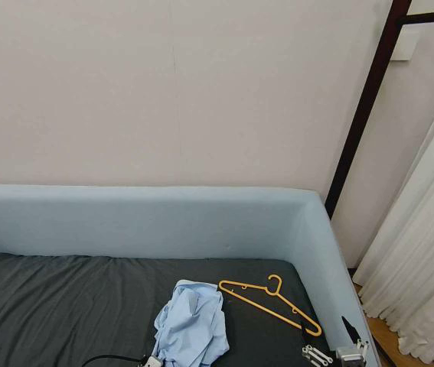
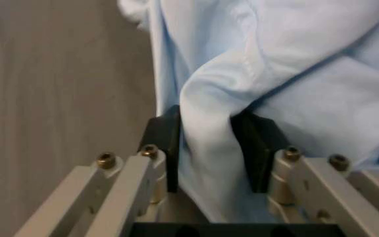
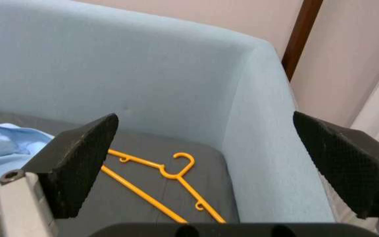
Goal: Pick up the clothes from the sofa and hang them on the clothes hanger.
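Your left hand (image 2: 206, 143) is opening around a fold of the shirt (image 1: 191, 325), just beside the hanger (image 1: 270, 302); lift slowly so it doesn't slip. Your right hand (image 3: 203, 128) hovers spread near the hanger.

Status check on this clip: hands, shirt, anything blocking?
Left hand opening around a fold of the blue shirt. Right hand open, facing the orange hanger. Hanger flat on the sofa seat beside the shirt, nothing on it.
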### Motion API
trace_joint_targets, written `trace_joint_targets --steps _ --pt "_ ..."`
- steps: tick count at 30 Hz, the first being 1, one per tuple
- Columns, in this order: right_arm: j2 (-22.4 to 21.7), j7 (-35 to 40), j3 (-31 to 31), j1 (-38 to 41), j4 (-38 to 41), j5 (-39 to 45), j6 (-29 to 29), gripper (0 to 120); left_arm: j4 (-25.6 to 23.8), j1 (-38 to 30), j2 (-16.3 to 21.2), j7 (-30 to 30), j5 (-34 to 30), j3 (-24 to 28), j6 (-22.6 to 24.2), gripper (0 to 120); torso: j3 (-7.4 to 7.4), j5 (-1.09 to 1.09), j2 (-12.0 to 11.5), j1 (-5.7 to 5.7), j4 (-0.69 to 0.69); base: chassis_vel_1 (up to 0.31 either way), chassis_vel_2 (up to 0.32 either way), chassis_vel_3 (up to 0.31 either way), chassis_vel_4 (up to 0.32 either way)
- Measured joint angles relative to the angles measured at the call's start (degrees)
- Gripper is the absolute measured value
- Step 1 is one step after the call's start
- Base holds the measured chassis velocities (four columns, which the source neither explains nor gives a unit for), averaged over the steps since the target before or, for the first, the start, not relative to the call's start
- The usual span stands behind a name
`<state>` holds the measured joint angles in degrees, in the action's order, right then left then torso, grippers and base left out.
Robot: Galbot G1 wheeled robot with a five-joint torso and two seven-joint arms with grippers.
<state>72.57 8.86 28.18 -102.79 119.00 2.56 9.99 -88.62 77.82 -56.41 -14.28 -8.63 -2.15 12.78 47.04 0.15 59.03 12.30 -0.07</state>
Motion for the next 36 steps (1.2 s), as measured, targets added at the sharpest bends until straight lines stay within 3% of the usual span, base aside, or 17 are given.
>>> trace_joint_targets --steps 6,12,14,17,21,24,29,33,36 --pt "-0.15 -0.01 -0.58 0.82 -0.95 0.05 -0.06 100 -6.62 4.42 3.89 -6.75 -0.55 -0.76 5.33 61 0.00 0.01 0.00 0.00 0.01 0.000 0.000 0.000 0.000" --pt "-0.48 -0.04 -0.64 1.19 -1.37 0.30 -0.06 100 -13.00 7.28 5.20 -8.47 -1.35 -3.29 3.42 81 0.00 0.01 0.00 0.00 0.01 0.000 0.000 0.000 0.000" --pt "-0.51 -0.04 -0.63 1.22 -1.41 0.32 -0.06 100 -14.04 7.44 5.31 -8.52 -1.35 -3.66 2.83 83 0.00 0.01 0.00 0.00 0.01 0.000 0.000 0.000 0.000" --pt "-0.67 -0.05 -0.52 1.27 -1.54 0.50 -0.05 100 -18.05 7.24 5.59 -8.25 -1.40 -4.53 1.19 98 0.00 0.01 0.00 0.00 0.00 0.000 0.000 0.000 0.000" --pt "-0.93 -0.03 -0.18 1.25 -1.63 0.74 0.01 100 -21.59 4.24 5.53 -6.44 -1.82 -4.38 1.16 100 0.00 0.02 0.00 0.00 -0.01 0.000 0.000 0.000 0.000" --pt "-1.25 0.09 0.29 1.08 -1.84 0.99 0.06 100 -21.66 0.43 4.61 -4.36 -2.79 -3.17 2.24 100 0.00 0.01 0.00 0.00 -0.02 0.000 0.000 0.000 0.000" --pt "-1.38 0.18 0.63 0.89 -1.85 1.15 0.06 100 -22.32 -0.21 4.74 -3.64 -3.30 -3.00 4.33 100 0.00 0.01 0.00 0.00 -0.01 0.000 0.000 0.000 0.000" --pt "-1.43 0.24 0.62 0.98 -1.94 1.19 0.03 100 -27.58 3.05 7.13 -4.57 -8.17 -5.20 12.78 100 0.00 0.01 0.00 0.00 0.00 0.000 0.000 0.000 0.000" --pt "-1.27 0.23 0.31 1.12 -1.98 1.05 0.01 100 -28.66 4.94 8.40 -5.17 -10.94 -5.35 15.99 100 0.00 0.01 0.00 0.00 0.02 0.000 0.000 0.000 0.000"
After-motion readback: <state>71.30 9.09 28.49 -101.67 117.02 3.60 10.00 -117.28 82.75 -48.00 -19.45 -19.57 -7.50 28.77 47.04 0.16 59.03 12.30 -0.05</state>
